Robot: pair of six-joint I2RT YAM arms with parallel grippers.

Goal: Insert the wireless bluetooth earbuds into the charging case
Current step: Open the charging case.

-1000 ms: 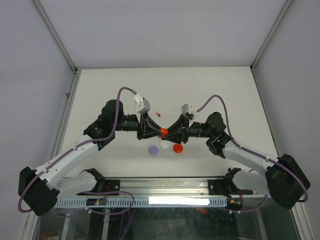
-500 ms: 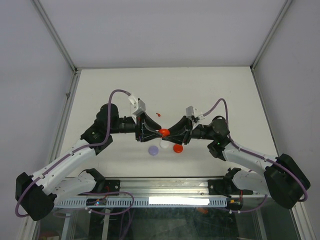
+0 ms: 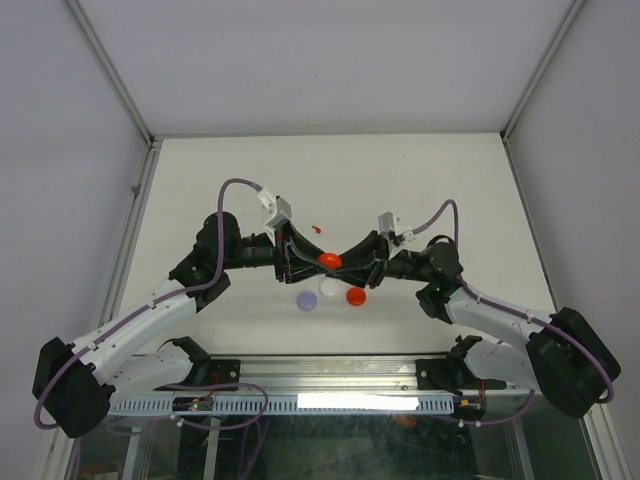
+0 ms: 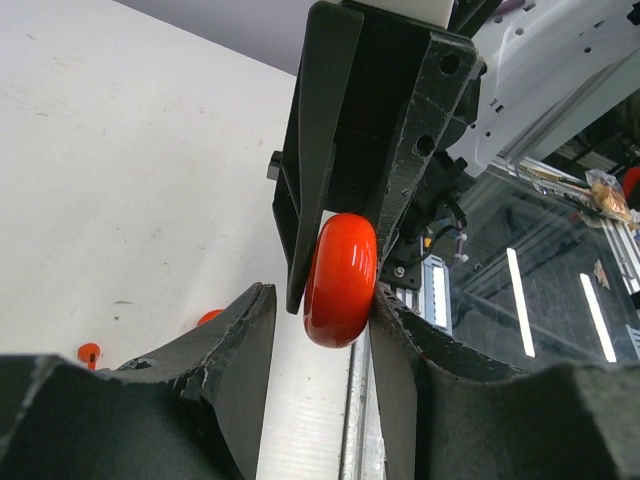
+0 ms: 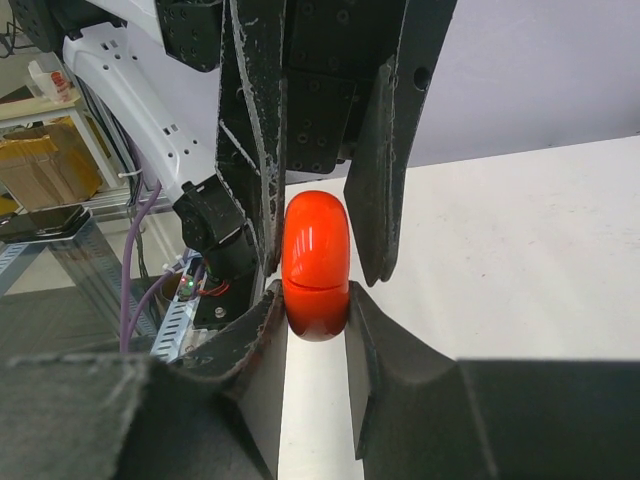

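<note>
The pale table (image 3: 220, 180) fills the middle of the overhead view. The left arm (image 3: 150, 315) comes in from 7 o'clock and the right arm (image 3: 500, 315) from 5 o'clock, and their tips meet nose to nose above the table's centre.

The right gripper (image 5: 314, 292) is clenched on the red charging case (image 3: 330, 260). Its own wrist view shows both fingers pressed against the lower flanks of the case, which stands on edge with its seam running across.

The left gripper (image 4: 322, 295) is released. Its jaws stand apart around the same case: one finger lies against the case's side, while the other leaves a clear gap. The case hangs in the air between the two grippers, carried by the right one alone.

Three round pucks sit on the table on the near side of the held case. From the case, the purple puck (image 3: 307, 299) lies at 7 o'clock, the white puck (image 3: 328, 289) at 6 o'clock and just beside the purple one, and the red puck (image 3: 355, 296) at 5 o'clock, close to the white one.

A red earbud (image 3: 316, 229) lies on the bare table at 11 o'clock from the held case, on the far side of the grippers. It is outside the case and touched by neither gripper. It is too small to tell how it lies.
</note>
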